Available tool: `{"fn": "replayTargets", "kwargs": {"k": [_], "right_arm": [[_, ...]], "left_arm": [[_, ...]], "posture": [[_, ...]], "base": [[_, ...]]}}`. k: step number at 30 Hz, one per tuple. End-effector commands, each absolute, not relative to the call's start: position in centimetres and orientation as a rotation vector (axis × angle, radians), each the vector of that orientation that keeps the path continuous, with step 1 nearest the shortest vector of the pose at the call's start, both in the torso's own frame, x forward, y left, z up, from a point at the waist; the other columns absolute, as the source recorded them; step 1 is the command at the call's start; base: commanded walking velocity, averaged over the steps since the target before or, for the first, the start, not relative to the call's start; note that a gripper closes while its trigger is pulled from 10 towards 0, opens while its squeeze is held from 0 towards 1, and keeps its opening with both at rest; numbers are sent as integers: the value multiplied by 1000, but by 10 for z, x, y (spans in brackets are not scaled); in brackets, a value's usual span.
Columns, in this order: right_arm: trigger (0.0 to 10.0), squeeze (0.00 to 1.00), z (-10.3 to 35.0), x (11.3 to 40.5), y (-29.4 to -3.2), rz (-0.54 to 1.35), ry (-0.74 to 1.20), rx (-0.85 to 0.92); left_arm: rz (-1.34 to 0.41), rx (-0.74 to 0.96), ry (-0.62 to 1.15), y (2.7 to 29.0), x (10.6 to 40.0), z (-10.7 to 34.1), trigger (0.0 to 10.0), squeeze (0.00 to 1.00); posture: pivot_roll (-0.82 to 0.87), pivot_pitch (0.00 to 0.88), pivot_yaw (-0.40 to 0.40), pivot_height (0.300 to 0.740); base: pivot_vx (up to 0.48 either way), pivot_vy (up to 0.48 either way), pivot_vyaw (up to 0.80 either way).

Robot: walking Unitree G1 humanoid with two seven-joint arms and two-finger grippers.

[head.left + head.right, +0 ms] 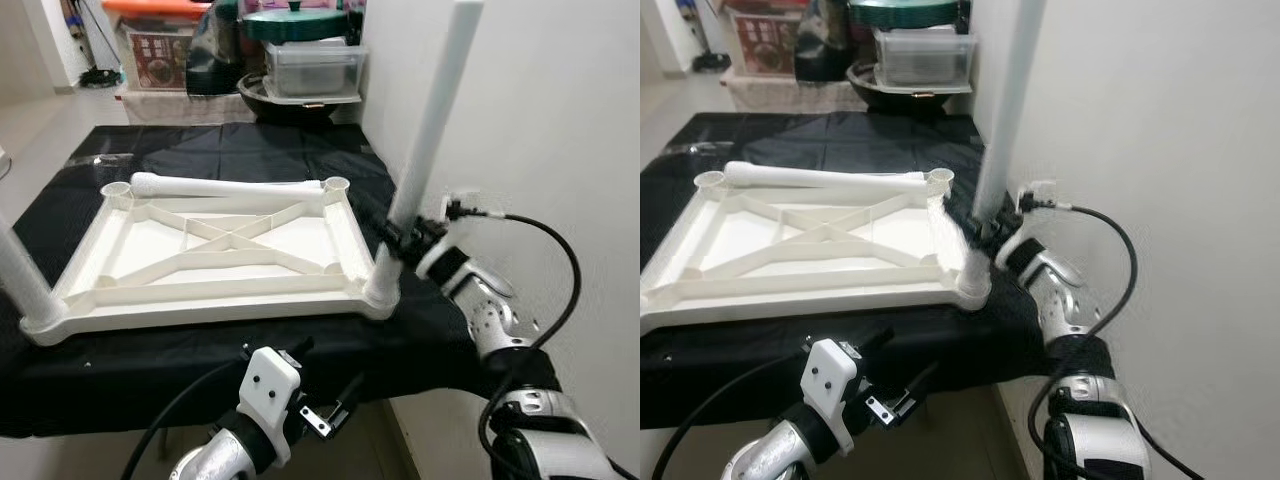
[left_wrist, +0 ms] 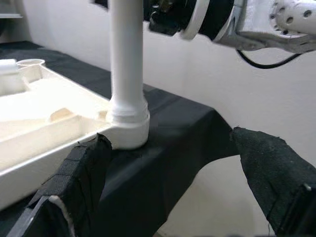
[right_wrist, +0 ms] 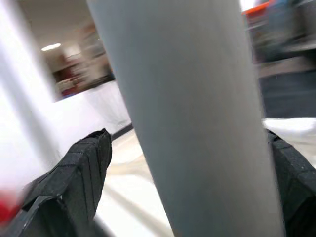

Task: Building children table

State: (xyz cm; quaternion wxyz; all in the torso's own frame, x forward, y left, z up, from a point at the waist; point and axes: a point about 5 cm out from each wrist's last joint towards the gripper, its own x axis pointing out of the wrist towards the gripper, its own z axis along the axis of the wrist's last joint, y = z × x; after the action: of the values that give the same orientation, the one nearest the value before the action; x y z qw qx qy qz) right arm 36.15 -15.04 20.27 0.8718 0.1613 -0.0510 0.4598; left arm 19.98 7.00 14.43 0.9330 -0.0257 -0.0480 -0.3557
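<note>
The white children's tabletop [image 1: 200,300] lies upside down on a black cloth. One white leg [image 1: 430,120] stands upright in its near right corner socket [image 2: 127,126]. My right gripper [image 1: 405,238] is open around this leg low down, and its black fingers [image 3: 74,173] sit on either side of the leg [image 3: 197,123]. A second leg [image 1: 22,275] stands in the near left corner. A third leg [image 1: 230,185] lies loose across the far end. My left gripper [image 1: 318,385] hangs open above the level of the table's front edge, holding nothing, with its fingers [image 2: 79,173] spread wide.
A white wall [image 1: 520,100] runs close along the right side of the table. A black cable [image 1: 560,250] loops by my right arm. Plastic boxes and a pot [image 1: 310,65] stand behind the table. The black cloth [image 1: 200,370] drapes over the front edge.
</note>
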Motion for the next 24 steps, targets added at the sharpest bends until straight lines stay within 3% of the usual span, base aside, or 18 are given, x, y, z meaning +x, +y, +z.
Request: {"fn": "replayTargets", "kwargs": {"k": [1,3,7,8,9,10,19,22,24], "right_arm": [[10000,0,196,354,-127,1231,-30,284],[10000,0,194,351,-122,1345,7,244],[10000,0,187,354,-117,1358,56,168],[4392,0,183,355,-113,1349,81,116],[4392,0,183,355,-113,1349,81,116],[0,0,179,357,-111,1323,101,83],[0,0,172,366,-117,1087,68,8],[0,0,179,380,-131,752,-29,77],[0,0,180,383,-134,683,-43,92]], "left_arm": [[-727,-46,-100,70,201,143,10000,0],[-726,-45,-103,70,201,143,10000,0],[-721,-44,-107,71,202,144,10000,0],[-719,-43,-107,71,202,144,10000,0],[-719,-43,-107,71,202,144,10000,0],[-718,-42,-108,71,202,144,10000,0],[-719,-43,-107,71,202,144,10000,0],[-719,-45,-106,71,202,143,10000,0],[-718,-45,-106,71,202,143,10000,0]], "posture": [[135,42,-61,740],[135,42,-61,740],[133,40,-59,740],[137,39,-61,740],[137,39,-61,740],[137,39,-61,740],[132,41,-61,740],[132,43,-61,740],[132,43,-61,740]], "base": [[0,0,0],[0,0,0],[0,0,0],[0,0,0],[0,0,0],[0,0,0],[0,0,0],[0,0,0],[0,0,0]]}}
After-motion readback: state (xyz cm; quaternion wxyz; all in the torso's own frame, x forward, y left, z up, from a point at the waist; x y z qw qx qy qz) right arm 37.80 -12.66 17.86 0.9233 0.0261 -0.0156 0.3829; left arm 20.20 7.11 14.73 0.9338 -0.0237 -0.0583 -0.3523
